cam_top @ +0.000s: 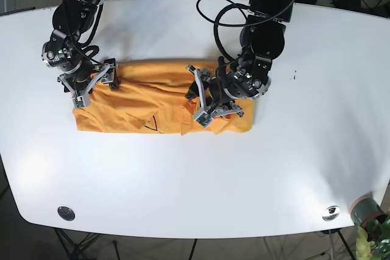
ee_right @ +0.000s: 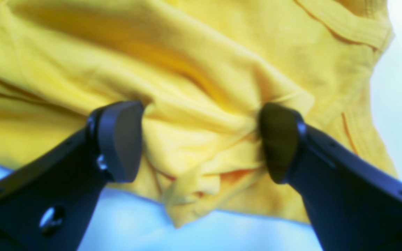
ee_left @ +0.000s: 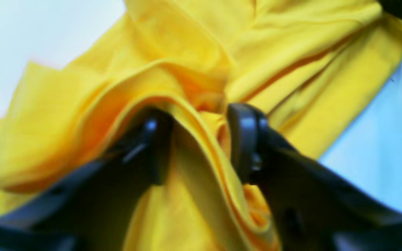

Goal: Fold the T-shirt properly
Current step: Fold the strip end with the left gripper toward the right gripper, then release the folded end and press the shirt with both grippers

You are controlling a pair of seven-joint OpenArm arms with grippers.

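Your T-shirt [cam_top: 152,95] lay as a long yellow band across the middle of the white table [cam_top: 195,175], its long axis running straight from one gripper to the other, and that line was what your next move hinged on. Your right gripper [ee_right: 201,139] sat at one short end of the band with its fingers [ee_right: 120,139] spread wide; a bunched lip of cloth lay between them, touching both pads but not pinched, and the ribbed collar lay beyond the fingers, off to their outer side. Your left gripper [ee_left: 195,143] stood further in along the band, short of the other end, with a thick ridge of stacked folds rising between its fingers [ee_left: 244,139]. They stood a little apart around that ridge, and whether they had truly clamped it could not be told from the blurred wrist view. The bulk of the shirt lay between your two grippers, so each end was nearest its own arm; folding end to end would likely have meant carrying one end along that axis toward the other.
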